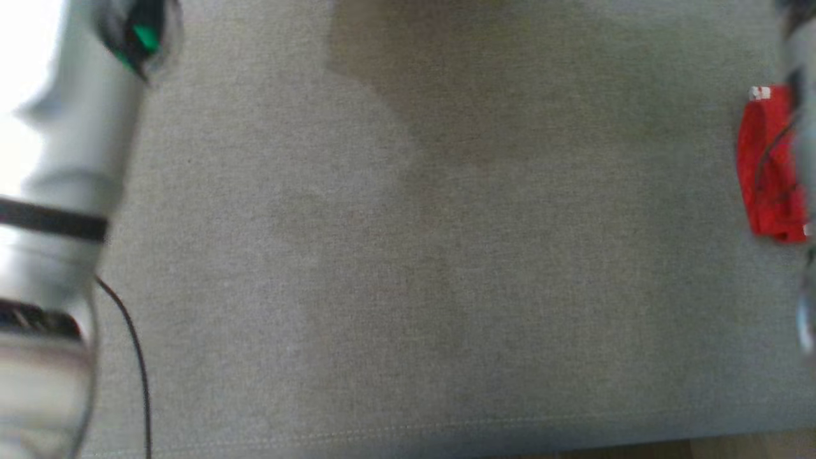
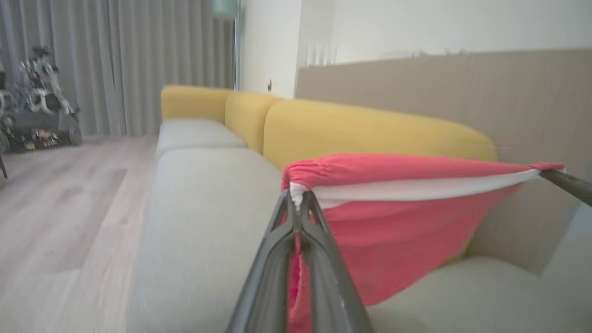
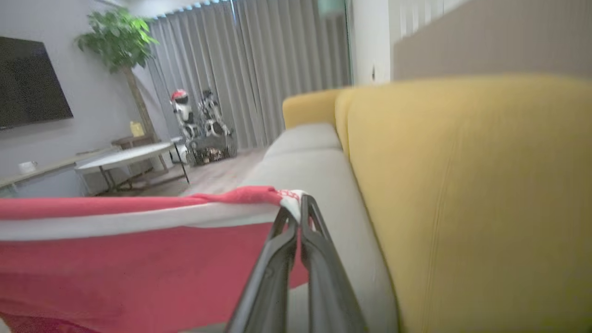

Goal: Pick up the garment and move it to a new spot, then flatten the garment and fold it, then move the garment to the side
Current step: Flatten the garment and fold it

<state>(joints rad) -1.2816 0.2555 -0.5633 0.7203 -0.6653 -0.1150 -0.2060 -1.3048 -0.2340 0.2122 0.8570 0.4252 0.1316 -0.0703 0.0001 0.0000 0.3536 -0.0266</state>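
- The garment (image 2: 397, 240), red with a white band (image 2: 416, 188) along its top edge, hangs in the air in front of the yellow backrest (image 2: 360, 129) and above the grey seat (image 2: 208, 208) at the backrest's foot
- The left gripper (image 2: 298, 203) is clamped on one end of the banded edge, its fingers pressed together with cloth between them
- The right gripper (image 3: 296, 208) is clamped the same way on the opposite end of that edge
- The relation that matters: the banded edge is pulled nearly straight between the two grippers, and this long axis runs crosswise to the backrest, not alongside it; the rest of the cloth sags below the edge toward the seat
- I cannot tell whether the lowest fold touches the seat
- Neither arm is nearer: each holds its own corner, so, as I judge it, any lowering to spread the cloth on the seat calls for both to come down together and keep the edge crosswise to the backrest
- Count: two garments (one held, another red one on the seat at the right), one white band, two grippers, two held corners, no free gripper
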